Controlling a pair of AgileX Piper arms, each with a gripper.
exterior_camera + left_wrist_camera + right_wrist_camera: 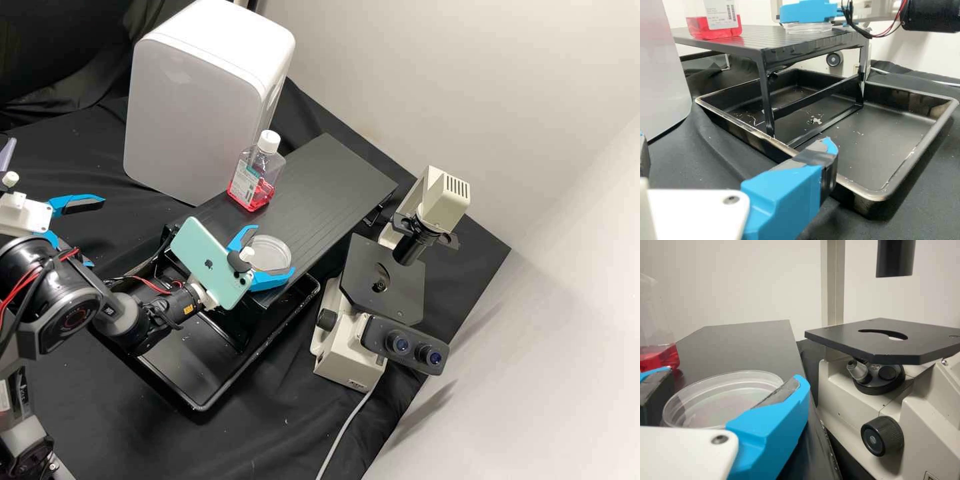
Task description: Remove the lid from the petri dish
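A clear, round, shallow petri dish (272,249) lies flat and level on the raised black shelf (333,187) — near its front end, close to the edge.

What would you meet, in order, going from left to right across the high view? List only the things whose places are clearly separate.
left gripper → petri dish → microscope
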